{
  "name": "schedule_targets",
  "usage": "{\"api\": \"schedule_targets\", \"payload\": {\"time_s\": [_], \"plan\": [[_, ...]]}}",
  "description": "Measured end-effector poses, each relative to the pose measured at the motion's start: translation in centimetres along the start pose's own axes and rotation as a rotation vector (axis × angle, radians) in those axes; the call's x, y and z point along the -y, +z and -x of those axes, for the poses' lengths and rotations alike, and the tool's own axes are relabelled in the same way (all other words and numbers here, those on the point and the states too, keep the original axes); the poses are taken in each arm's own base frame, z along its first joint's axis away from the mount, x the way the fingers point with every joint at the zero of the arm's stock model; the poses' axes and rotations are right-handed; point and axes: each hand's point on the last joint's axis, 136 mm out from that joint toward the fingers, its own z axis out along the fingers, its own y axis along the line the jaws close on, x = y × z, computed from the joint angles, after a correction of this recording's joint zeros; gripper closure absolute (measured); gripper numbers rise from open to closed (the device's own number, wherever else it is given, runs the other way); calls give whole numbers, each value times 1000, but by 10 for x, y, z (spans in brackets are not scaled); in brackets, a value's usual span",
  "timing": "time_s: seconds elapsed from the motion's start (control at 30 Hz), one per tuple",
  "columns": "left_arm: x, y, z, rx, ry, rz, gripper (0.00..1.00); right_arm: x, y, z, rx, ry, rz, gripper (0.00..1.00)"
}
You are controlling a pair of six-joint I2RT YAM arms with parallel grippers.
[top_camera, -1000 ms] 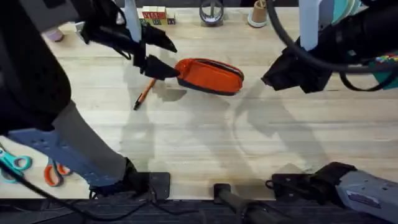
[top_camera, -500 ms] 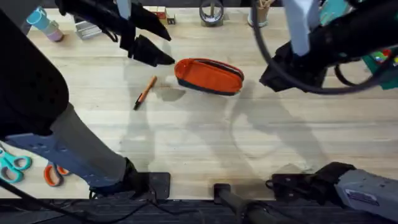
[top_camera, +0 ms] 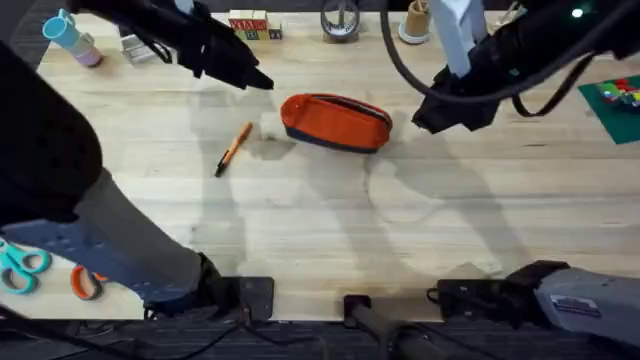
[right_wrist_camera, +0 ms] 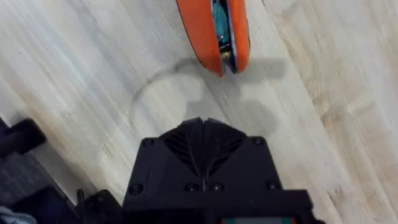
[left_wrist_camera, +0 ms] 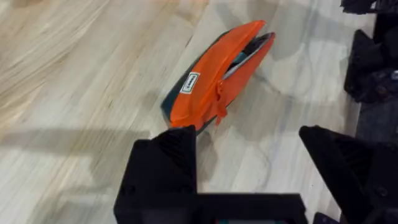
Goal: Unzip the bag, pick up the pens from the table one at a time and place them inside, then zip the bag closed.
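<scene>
From overhead, the elongated soft orange pencil pouch [top_camera: 336,122] is lying lengthwise on the far middle of the light wood plank table [top_camera: 330,230], and the slim orange pen with a dark tip [top_camera: 233,148] is resting on the wood near its left end, apart from it and not yet packed. The left gripper [top_camera: 250,80] is hanging above the boards beyond the pen, near the pouch's left end, touching nothing. The right gripper [top_camera: 440,118] is hovering just off the pouch's right end. With one arm at each end, they look placed to brace and work the zipper. A pair of orange-handled scissors [top_camera: 84,282] is sitting far off at the near left edge, out of the way.

In the left wrist view, the left gripper [left_wrist_camera: 249,158] is showing its black fingers spread wide with nothing between them. Ahead, the pouch [left_wrist_camera: 214,78] is lying on its side, its small orange pull tab [left_wrist_camera: 219,107] dangling midway along, and the far end is gaping. The zipper seems partly undone, probably so the pen can go in.

In the right wrist view, the right gripper [right_wrist_camera: 202,134] is showing its fingers pressed together, empty. The pouch [right_wrist_camera: 214,31] is lying just ahead with its mouth open toward the camera, something teal inside.
</scene>
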Motion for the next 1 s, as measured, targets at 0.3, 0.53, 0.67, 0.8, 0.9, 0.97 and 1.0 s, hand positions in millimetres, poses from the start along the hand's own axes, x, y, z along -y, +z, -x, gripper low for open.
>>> {"api": "schedule_targets", "payload": {"time_s": [0.3,0.53,0.67,0.8,0.9,0.97,1.0], "plan": [[33,-31,10,-31,2,126,2,8,26,13,5,-17,39,969],[73,-52,15,-32,46,190,1,7,41,15,0,-14,88,969],[95,-60,15,-19,93,233,1,8,48,17,30,2,156,969],[114,-61,8,-4,123,259,1,22,52,17,85,59,199,969],[124,-59,2,7,131,273,1,31,54,13,107,92,226,969],[129,-58,-1,14,126,281,1,35,58,13,122,100,240,969],[132,-58,-2,17,123,284,1,37,61,13,127,102,248,969]]}}
